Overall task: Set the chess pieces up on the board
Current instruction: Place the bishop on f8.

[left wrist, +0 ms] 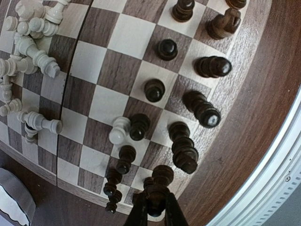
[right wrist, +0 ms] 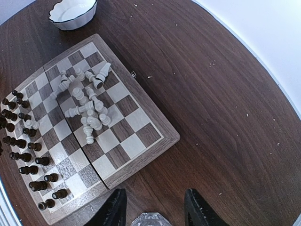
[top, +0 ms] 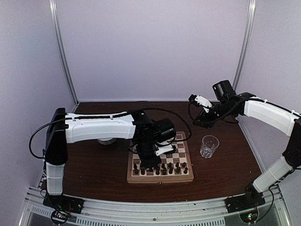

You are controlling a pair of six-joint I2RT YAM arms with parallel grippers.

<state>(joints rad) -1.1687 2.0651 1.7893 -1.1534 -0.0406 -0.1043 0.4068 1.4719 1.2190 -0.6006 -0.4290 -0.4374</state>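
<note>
Dark wooden surface [top: 94,169] is carrying the chessboard [top: 160,179] in its middle, with pale walls behind. Along its near edge the dark chessmen [left wrist: 188,117] are standing in two rows, while the white chessmen [right wrist: 87,110] are lying in a heap on the far half. One white pawn [left wrist: 120,131] is standing among the dark ones. The left hand [left wrist: 155,205] is clamping a dark piece [left wrist: 157,188] at the board's near edge, so I judge the dark side is being finished. The right hand [right wrist: 155,207] is hanging over the drinking glass [right wrist: 151,219], fingers apart, holding nothing. Next, the left hand needs to release its piece upright and rise straight, not touching the neighbours.
</note>
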